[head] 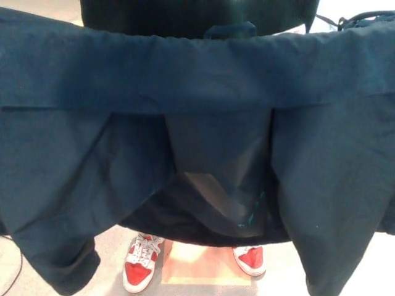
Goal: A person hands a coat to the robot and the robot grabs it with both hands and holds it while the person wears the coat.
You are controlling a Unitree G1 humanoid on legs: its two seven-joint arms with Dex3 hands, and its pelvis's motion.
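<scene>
A dark navy coat (197, 123) fills the view, spread wide. Beneath its hem stand a person's red-and-white sneakers (141, 264). Neither robot hand shows, so finger state cannot be told

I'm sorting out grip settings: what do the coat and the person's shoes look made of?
The coat looks like matte dark navy woven cloth, perhaps cotton: it creases softly and has no shine. The shoes look like smooth red and white leather or a synthetic, with white laces; the picture is too blurred to say which.
</scene>
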